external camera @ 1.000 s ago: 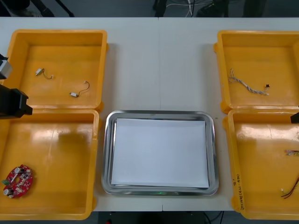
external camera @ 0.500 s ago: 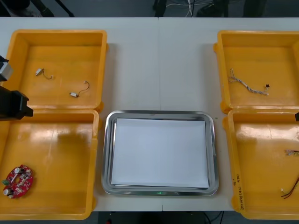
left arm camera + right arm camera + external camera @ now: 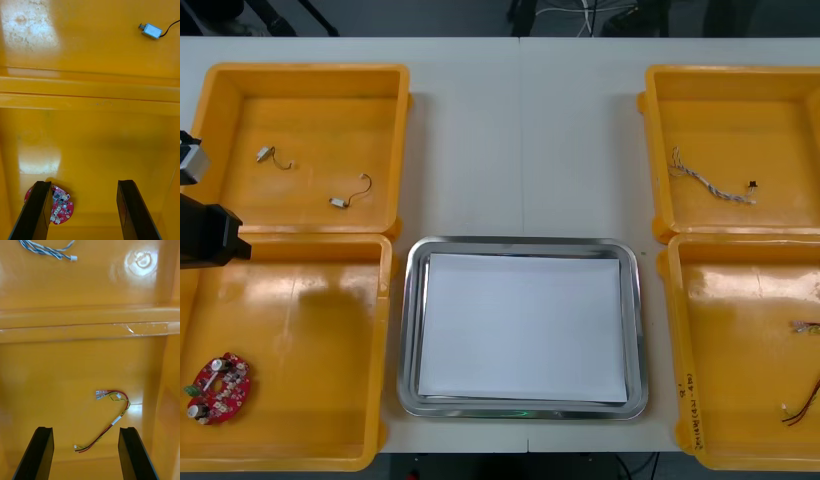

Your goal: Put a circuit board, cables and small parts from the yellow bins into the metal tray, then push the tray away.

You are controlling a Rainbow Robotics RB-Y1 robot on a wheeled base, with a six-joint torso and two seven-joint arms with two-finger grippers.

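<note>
A round red circuit board (image 3: pixel 218 388) lies in the near left yellow bin (image 3: pixel 300 330). My left arm (image 3: pixel 205 236) hangs over that bin's far left corner. In the left wrist view my left gripper (image 3: pixel 84 215) is open above the bin floor, and the circuit board (image 3: pixel 57 207) lies just inside one finger (image 3: pixel 39 212). My right gripper (image 3: pixel 86 455) is open over the near right bin, with a red and yellow cable (image 3: pixel 112 420) on the floor between and just beyond its fingers. The metal tray (image 3: pixel 411 330), white inside, sits between the bins.
Two small metal parts (image 3: pixel 340 201) with wires lie in the far left bin (image 3: pixel 305 75); one small metal part (image 3: pixel 151 30) appears beyond the wall. A twisted blue and white cable (image 3: pixel 708 182) lies in the far right bin (image 3: pixel 730 75). The red and yellow cable (image 3: pixel 802 408) rests by the near right bin's edge.
My left arm has drifted slightly toward the table's near edge. My right arm, a dark corner at the right edge before, has slipped out of the front view.
</note>
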